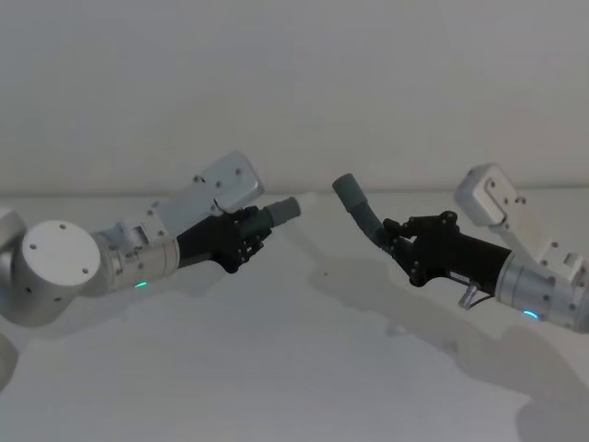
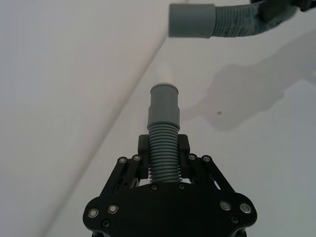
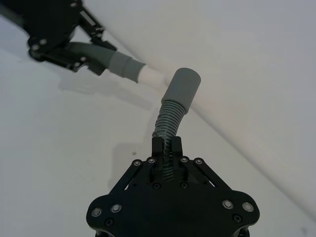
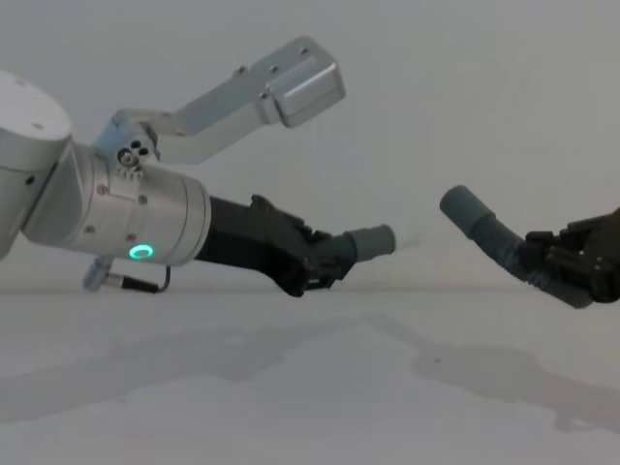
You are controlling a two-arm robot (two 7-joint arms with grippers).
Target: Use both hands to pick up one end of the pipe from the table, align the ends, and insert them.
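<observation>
**Left.** The silver left arm [image 4: 116, 218], with a green ring light [image 4: 141, 253], enters at the left edge of the chest view. It is held above the white desk [image 4: 291, 407]. The jaws of the left gripper [image 4: 325, 263] are closed on the ribbed section of the short hose [image 4: 363, 242]; the left wrist view shows the ribs pinched between them. The short hose projects from the jaws toward the robot's right, tilted slightly upward and clear of the desk. Its smooth end narrows to a white tip [image 3: 150, 76].

**Centre.** The white tip and the cuff [image 4: 460, 205] of the long hose [image 4: 489, 232] lie near each other but apart, with open air between them. They are not in line: in the chest view the cuff stands higher than the tip and faces up and toward the robot's left.

**Right.** The long hose is bent and rises from the right gripper [image 4: 547, 260], also clear of the desk. The right wrist view shows the jaws closed on its ribbed lower section. The right arm [image 1: 543, 285] enters at the right edge of the head view. Faint shadows [image 4: 465, 373] of the arms fall on the desk below.
</observation>
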